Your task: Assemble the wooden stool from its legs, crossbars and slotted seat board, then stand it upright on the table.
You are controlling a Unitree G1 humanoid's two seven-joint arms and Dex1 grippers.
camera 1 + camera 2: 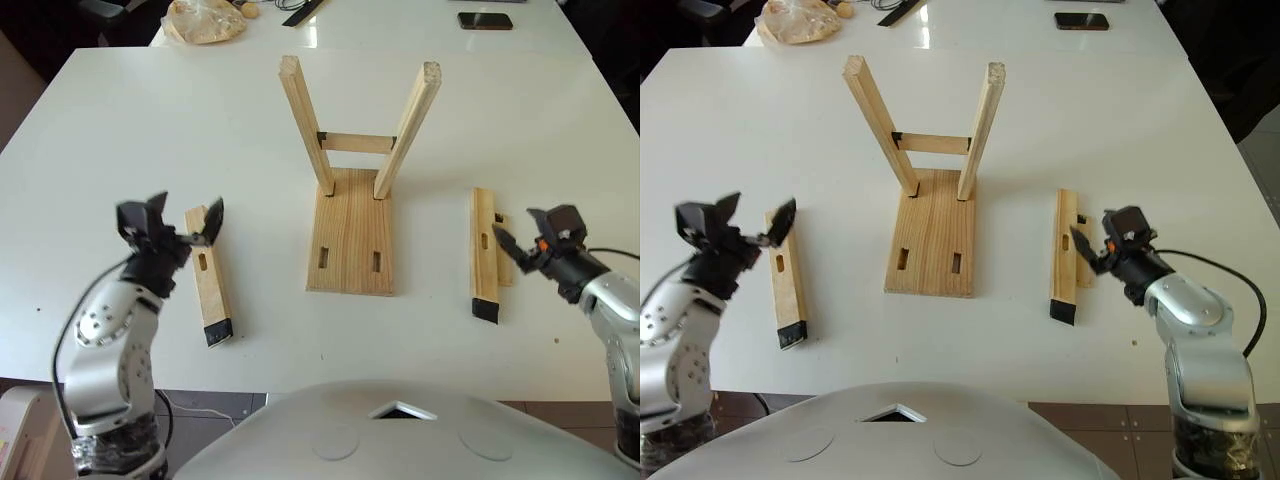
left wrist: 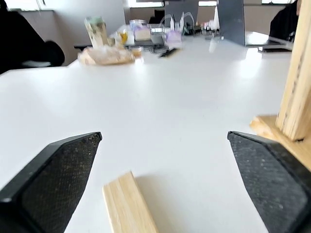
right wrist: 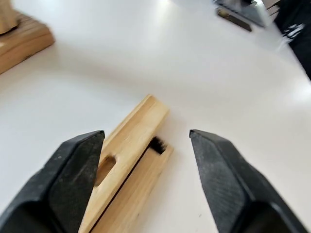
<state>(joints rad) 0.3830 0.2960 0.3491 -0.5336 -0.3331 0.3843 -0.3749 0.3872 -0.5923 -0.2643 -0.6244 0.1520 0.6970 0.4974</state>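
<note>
Spread wide, left claw (image 1: 186, 215) sits by the lower-left leg (image 1: 211, 280), right claw (image 3: 146, 136) over the lower-right leg (image 1: 484, 255); two upright legs (image 1: 305, 120) seated, so next I reckon I clamp one.

The seat board (image 1: 350, 240) lies flat mid-table (image 1: 150, 130), with two legs (image 1: 305, 125) standing at its far end and a crossbar (image 1: 357, 142) between them. A loose leg (image 1: 209, 272) lies to its left, a second loose leg (image 1: 484, 252) to its right — a short bar (image 1: 503, 262) against that one's outer side.

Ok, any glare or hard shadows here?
Left eye view: window glare on the far table, only soft shadows beside the seat board. Left wrist view: bright reflection on the tabletop beyond the left gripper. Right wrist view: the loose leg by the right gripper is evenly lit.
</note>
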